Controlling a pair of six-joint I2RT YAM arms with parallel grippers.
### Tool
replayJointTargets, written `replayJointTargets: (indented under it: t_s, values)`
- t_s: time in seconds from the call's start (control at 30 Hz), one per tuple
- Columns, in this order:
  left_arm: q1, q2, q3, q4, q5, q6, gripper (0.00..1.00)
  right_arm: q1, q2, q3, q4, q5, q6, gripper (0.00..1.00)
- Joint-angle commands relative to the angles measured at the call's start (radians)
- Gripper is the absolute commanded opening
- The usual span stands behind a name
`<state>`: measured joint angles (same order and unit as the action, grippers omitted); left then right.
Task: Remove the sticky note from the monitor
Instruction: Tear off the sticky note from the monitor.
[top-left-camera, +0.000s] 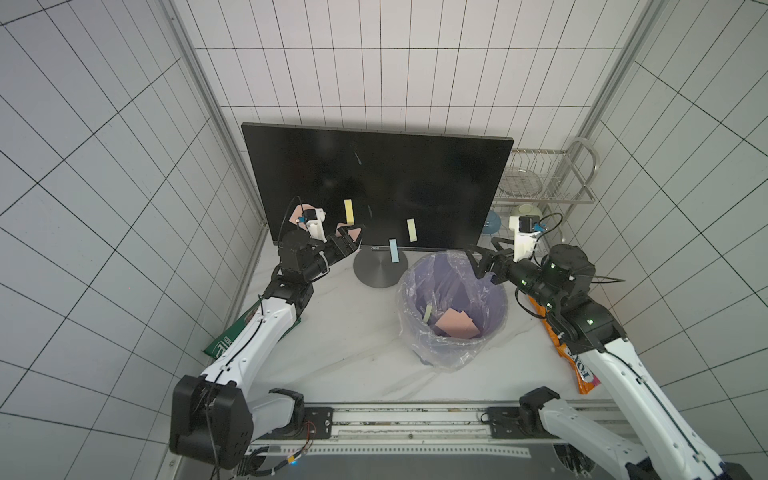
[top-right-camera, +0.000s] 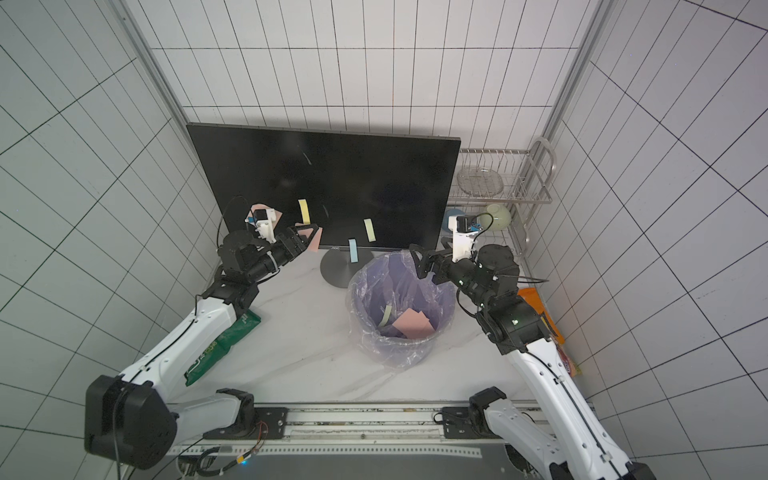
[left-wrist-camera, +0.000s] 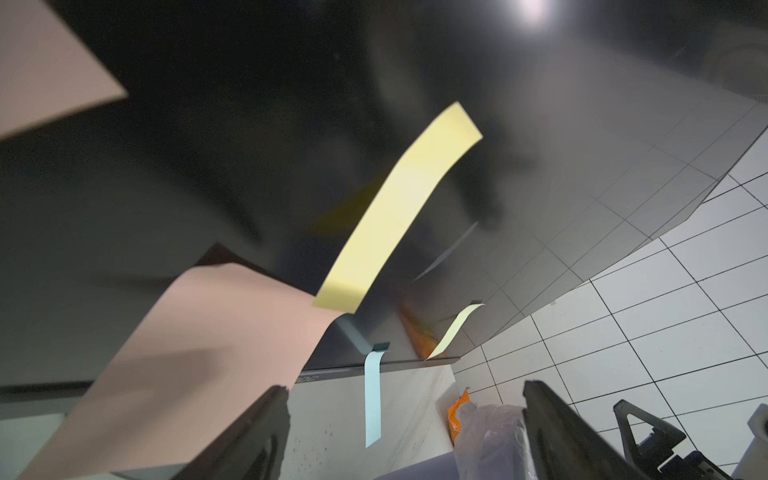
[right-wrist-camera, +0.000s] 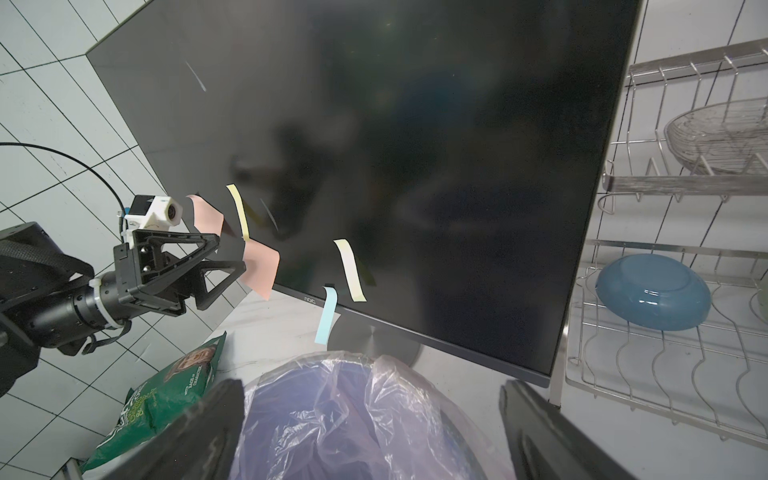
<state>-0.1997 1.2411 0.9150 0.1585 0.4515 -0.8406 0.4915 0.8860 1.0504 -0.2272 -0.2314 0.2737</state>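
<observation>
Left gripper (right-wrist-camera: 232, 254): wide open, empty, at lower pink note (right-wrist-camera: 262, 266).
Done: notes (top-left-camera: 457, 326) lie in bin (top-left-camera: 498, 309).
Remaining: five on monitor (top-left-camera: 395, 178).

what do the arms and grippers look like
The left arm and right arm have white shells, black joints. The left gripper and right gripper are black, with triangular open-frame fingers. Each wrist carries a white camera block and black cable. Green lights dot the right arm.

Both top views are looking down from high above the near edge; both wrist cameras are facing the monitor (right-wrist-camera: 415, 124), sharing its lower screen, the left one much closer.
</observation>
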Motion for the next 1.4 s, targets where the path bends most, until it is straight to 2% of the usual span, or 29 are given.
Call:
replayJointTargets:
  t_s: [0.0, 0.3, 0.57, 0.83, 1.0, 1.13, 1.23, 1.37]
  values:
    - [0.011, 0.027, 0.015, 0.096, 0.005, -0.033, 0.88, 0.009, -0.011, -0.018, 0.027, -0.007, 0.007, 0.99]
    - [0.015, 0.069, 0.009, 0.179, -0.032, -0.056, 0.88, 0.01, -0.018, -0.021, 0.021, 0.003, -0.003, 0.99]
    - [0.017, 0.13, 0.034, 0.215, -0.01, -0.084, 0.86, 0.01, -0.026, -0.021, 0.017, 0.007, -0.005, 0.99]
    - [0.019, 0.101, 0.053, 0.196, -0.02, -0.065, 0.83, 0.01, -0.017, -0.014, 0.015, -0.001, -0.007, 0.99]
    - [0.023, 0.088, 0.055, 0.189, -0.031, -0.062, 0.77, 0.009, -0.01, -0.009, 0.02, -0.008, -0.004, 0.99]
    - [0.03, 0.094, 0.053, 0.217, -0.014, -0.098, 0.65, 0.01, -0.008, -0.005, 0.02, -0.011, -0.004, 0.99]
    - [0.031, 0.095, 0.058, 0.215, -0.008, -0.1, 0.62, 0.01, -0.004, -0.001, 0.02, -0.013, -0.003, 0.99]
    - [0.03, 0.089, 0.053, 0.213, -0.007, -0.103, 0.54, 0.01, 0.0, 0.002, 0.022, -0.018, -0.002, 0.99]
